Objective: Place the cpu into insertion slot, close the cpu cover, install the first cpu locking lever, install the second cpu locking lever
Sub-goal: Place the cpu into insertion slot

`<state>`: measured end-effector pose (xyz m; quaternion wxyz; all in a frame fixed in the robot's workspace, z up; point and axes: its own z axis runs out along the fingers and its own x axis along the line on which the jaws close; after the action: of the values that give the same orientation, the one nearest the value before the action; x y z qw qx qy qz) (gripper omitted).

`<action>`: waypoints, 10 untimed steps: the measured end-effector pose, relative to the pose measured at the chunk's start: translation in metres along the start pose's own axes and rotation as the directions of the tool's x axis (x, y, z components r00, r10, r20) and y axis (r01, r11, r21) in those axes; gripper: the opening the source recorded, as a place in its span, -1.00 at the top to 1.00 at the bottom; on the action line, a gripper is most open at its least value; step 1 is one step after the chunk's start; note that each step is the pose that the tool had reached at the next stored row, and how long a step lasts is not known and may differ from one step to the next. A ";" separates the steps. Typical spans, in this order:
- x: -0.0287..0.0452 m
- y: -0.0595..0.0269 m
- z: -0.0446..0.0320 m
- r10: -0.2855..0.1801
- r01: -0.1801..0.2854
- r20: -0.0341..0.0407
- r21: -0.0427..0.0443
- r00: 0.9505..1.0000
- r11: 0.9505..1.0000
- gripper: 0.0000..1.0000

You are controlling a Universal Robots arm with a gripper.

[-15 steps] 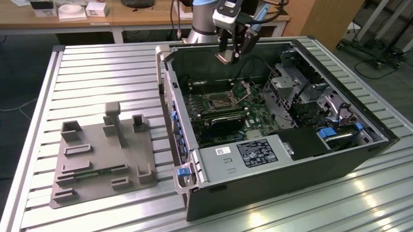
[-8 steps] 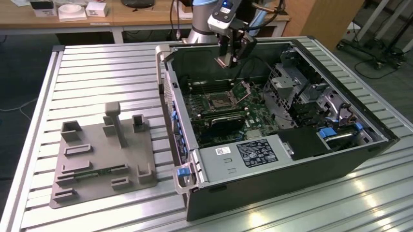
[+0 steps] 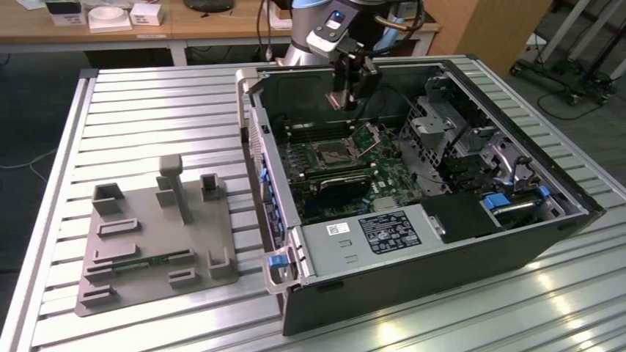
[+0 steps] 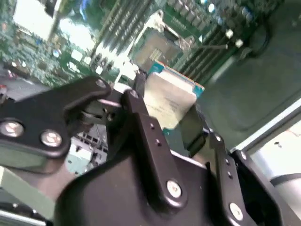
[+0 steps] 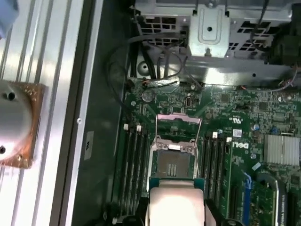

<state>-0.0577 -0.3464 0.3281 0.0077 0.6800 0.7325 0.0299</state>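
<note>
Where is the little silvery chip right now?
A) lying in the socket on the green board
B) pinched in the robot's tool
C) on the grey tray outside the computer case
B: the second wrist view shows the cpu clamped in the tool; the first wrist view shows the insertion slot bare.

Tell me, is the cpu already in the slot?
No, in the first wrist view the gripper holds the cpu above the board, and the slot lies bare with its cover raised.

Even room light; glare patches on slatted table (image 3: 470, 315); computer case (image 3: 411, 286) interior shadowed, dim
</note>
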 end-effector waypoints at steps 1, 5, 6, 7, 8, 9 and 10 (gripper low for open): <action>0.0000 -0.0001 0.0017 0.014 -0.014 0.001 0.000 1.000 1.000 -0.08; -0.0001 -0.0003 0.0050 0.038 -0.038 0.002 0.000 0.999 0.999 -0.08; -0.0001 -0.0003 0.0049 0.038 -0.038 0.002 0.000 0.999 0.999 -0.08; -0.0001 -0.0004 0.0050 0.038 -0.038 0.002 0.000 0.999 0.999 -0.08; -0.0001 -0.0003 0.0051 0.038 -0.038 0.002 0.000 0.999 0.999 -0.08; -0.0001 -0.0003 0.0051 0.038 -0.038 0.002 0.000 0.999 0.999 -0.08; -0.0001 -0.0004 0.0051 0.038 -0.038 0.002 0.000 0.999 0.999 -0.08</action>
<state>-0.0578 -0.3463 0.3229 0.0080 0.6940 0.7193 0.0295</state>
